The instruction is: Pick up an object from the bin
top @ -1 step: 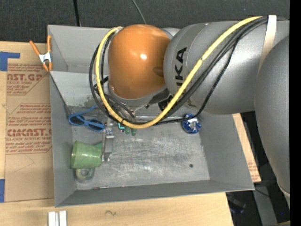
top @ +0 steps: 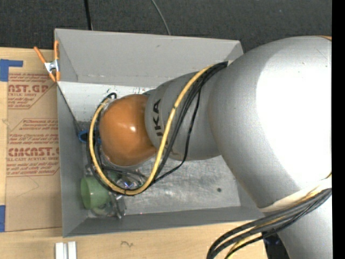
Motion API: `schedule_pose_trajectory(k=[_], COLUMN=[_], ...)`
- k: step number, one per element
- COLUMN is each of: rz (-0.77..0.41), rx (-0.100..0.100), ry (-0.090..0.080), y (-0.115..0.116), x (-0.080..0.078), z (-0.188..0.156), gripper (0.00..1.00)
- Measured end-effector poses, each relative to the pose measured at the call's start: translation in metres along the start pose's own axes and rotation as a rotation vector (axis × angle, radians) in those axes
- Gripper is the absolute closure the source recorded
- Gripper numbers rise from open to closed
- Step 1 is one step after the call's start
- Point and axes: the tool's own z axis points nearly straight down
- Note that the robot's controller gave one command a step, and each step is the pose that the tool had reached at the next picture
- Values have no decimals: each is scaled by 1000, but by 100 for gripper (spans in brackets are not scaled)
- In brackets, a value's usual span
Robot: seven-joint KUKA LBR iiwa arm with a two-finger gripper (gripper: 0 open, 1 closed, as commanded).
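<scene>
A pale green rounded thing (top: pixel 91 192) lies in the bin's near left corner. My gripper (top: pixel 123 178) is low in the left part of the bin; a dark piece of its body shows just right of and above the green thing, very near it. A small grey thing (top: pixel 115 208) lies against the green thing's near right side, by the bin's front wall. A small blue thing (top: pixel 81 136) peeks out at the left wall, further back. Whether the gripper touches any of them is hidden.
The arm with its orange cover and looped cables reaches in from the right and hides the middle and left of the bin floor. Bare grey floor shows along the front right, with one small dark speck (top: pixel 219 189) on it.
</scene>
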Motion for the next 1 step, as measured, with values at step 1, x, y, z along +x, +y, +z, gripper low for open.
schedule_pose_trajectory(k=[1], rz=[-224], rx=[-3], ry=[0], y=[20], x=[17], z=[-29], gripper=[0])
